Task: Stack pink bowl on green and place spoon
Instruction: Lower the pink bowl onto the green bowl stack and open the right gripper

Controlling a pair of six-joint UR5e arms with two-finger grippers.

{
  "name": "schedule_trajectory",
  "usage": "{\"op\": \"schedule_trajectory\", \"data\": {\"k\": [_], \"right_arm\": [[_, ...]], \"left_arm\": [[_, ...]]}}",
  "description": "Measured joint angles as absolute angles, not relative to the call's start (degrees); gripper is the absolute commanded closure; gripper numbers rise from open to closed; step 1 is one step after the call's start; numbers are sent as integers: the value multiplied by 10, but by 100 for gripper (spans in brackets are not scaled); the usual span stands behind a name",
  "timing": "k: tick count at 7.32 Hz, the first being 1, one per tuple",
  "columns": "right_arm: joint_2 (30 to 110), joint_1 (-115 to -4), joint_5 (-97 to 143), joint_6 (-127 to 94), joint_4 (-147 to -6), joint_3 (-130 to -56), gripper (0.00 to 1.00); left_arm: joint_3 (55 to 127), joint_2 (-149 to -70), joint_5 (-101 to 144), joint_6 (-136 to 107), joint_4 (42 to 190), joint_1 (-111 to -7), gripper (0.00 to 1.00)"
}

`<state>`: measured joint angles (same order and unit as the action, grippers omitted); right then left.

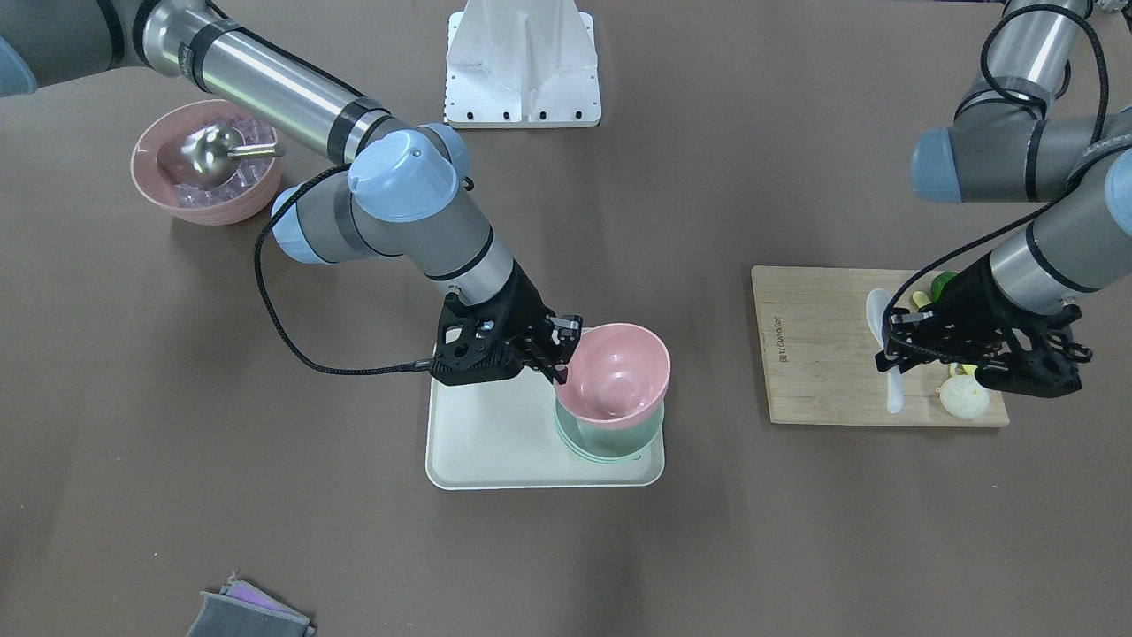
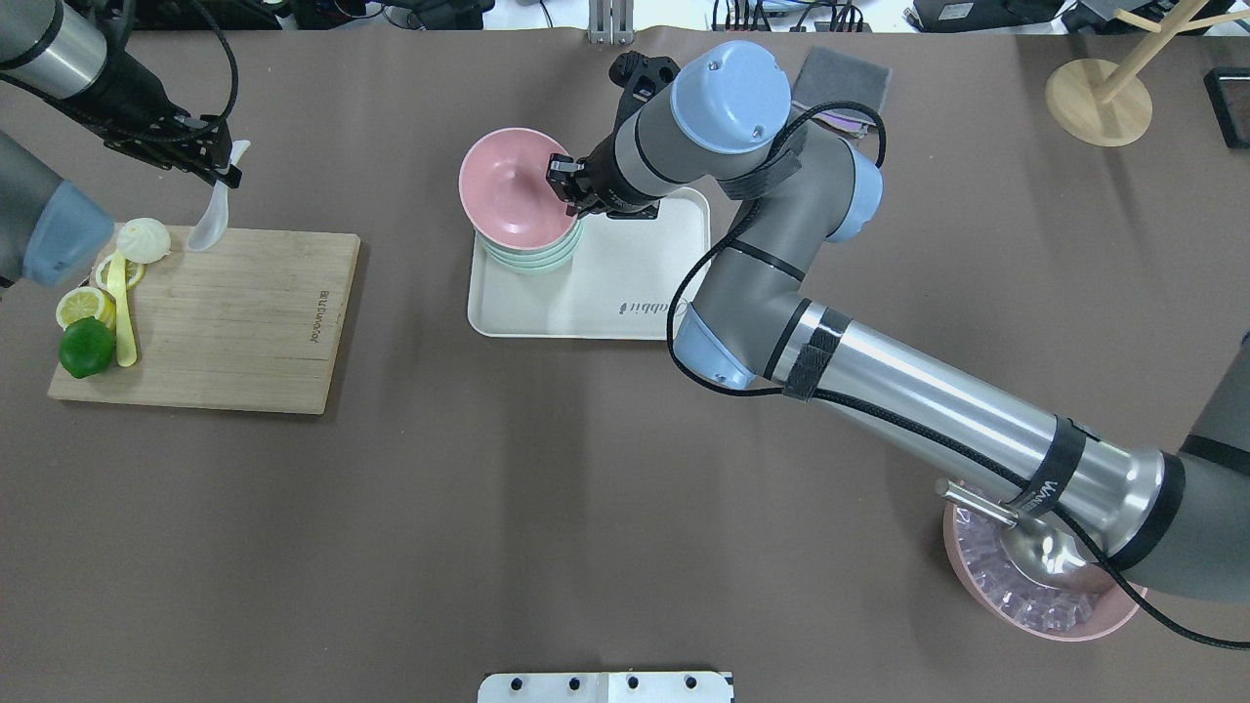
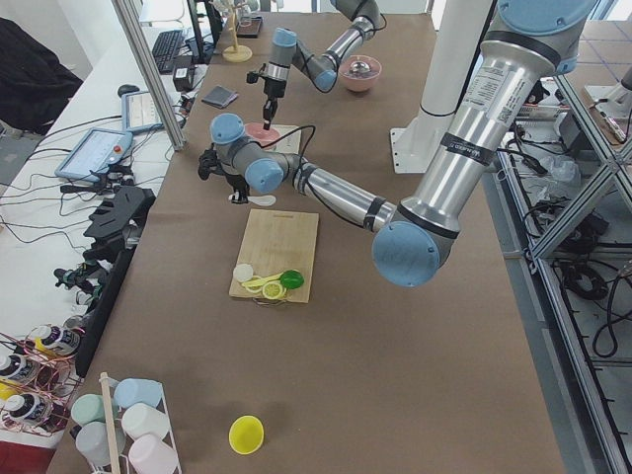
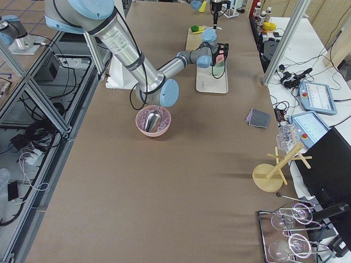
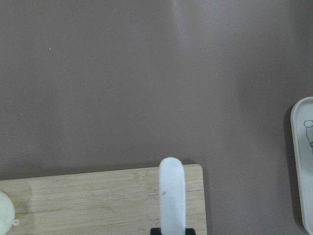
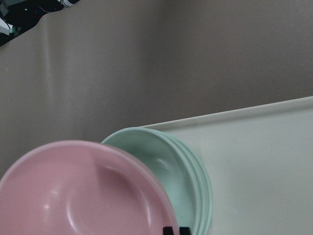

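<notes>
- The right gripper (image 1: 559,349) has its fingers drawn narrow, pinched on the rim of the pink bowl (image 1: 615,372), one finger inside the rim and one outside
- The pink bowl is tilted, its open side facing up, directly over the green (image 1: 610,440), the top bowl of a nested stack
- The wrist view shows the pink rim offset from the green rim, not seated level; I cannot tell whether the two bowls touch
- The stack stands in one corner of a cream tray (image 1: 486,447)
- The left gripper (image 2: 227,166) has its fingers closed tight on the handle of the spoon (image 2: 213,223)
- The spoon is held roughly level at the far edge of a wooden cutting board (image 2: 244,322); I cannot tell whether it touches the wood
- A cursive word is printed on the tray floor; it seems to read "rabbit", though the letters are small
- A brand mark is burnt into the board near its short edge, too small to read
- At the board's other end are a lime (image 2: 86,349), lemon slices (image 2: 83,306), a long yellow utensil (image 2: 124,317) and a pale round bulb (image 2: 145,239)
- A larger pink bowl (image 1: 203,190) with ice cubes and a metal scoop (image 1: 208,150) sits well apart from the tray, near the right arm's base
</notes>
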<state>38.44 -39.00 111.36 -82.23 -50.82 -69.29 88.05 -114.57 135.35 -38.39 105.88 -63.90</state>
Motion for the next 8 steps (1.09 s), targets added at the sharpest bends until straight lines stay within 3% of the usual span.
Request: {"op": "schedule_trajectory", "data": {"k": [1, 3, 8], "right_arm": [[385, -390, 1113, -823, -507, -692, 100], [385, -389, 1113, -823, -506, -692, 0], [386, -392, 1107, -824, -506, -697, 0]], "left_arm": [[880, -1146, 1354, -383, 1059, -639, 100], [879, -1146, 1354, -383, 1059, -639, 100], [879, -1161, 1354, -388, 1058, -638, 100]]}}
